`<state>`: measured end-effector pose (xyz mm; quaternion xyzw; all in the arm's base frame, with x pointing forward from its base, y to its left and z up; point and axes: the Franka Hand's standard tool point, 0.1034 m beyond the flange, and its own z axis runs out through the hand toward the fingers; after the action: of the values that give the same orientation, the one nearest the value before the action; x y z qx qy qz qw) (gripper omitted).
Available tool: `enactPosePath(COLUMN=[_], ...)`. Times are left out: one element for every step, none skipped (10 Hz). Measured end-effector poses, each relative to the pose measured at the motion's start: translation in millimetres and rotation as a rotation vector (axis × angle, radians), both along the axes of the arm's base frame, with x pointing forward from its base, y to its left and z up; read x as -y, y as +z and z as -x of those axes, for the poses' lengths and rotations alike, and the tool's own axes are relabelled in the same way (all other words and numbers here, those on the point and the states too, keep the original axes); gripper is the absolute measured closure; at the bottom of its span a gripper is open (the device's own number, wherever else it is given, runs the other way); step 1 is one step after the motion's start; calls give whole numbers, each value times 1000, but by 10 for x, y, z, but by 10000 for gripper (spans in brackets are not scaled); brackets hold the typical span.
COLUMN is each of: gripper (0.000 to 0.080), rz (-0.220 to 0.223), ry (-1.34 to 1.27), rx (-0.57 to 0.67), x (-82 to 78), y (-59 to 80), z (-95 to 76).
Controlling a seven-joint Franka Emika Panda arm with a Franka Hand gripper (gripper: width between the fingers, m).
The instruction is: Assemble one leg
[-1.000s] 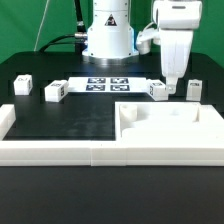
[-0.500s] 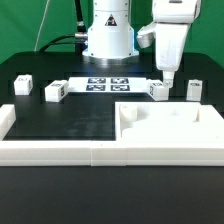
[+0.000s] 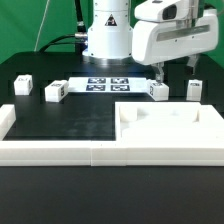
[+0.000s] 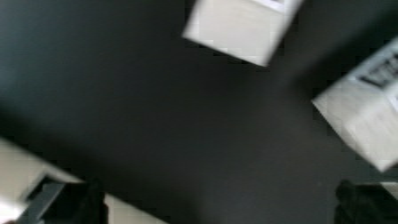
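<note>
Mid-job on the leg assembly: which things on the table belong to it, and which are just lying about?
Job:
- legs, four alike, one needed
- gripper, open
- large white rimmed part, probably where the leg goes

Lying about:
- marker board

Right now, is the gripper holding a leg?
No, the gripper is wide open in the wrist view, with nothing between its jaws.

I see four small white block legs in a loose row, each with a black-and-white tag. At the exterior view's left are the far-left leg and the second leg. At its right are the third leg and the far-right leg.
</note>
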<state>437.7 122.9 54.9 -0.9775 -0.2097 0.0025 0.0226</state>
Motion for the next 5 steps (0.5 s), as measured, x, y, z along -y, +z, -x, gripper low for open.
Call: enactPosePath(gripper=[151, 151, 151, 151, 151], rz=[-8, -17, -22, -25, -29], ry=[-105, -213, -320, -374, -474], rx=[-12, -25, -32, -37, -47], x=[-42, -79, -131, -142, -153], y=[-15, -28, -33, -33, -34], z=[20, 37, 47, 51, 55])
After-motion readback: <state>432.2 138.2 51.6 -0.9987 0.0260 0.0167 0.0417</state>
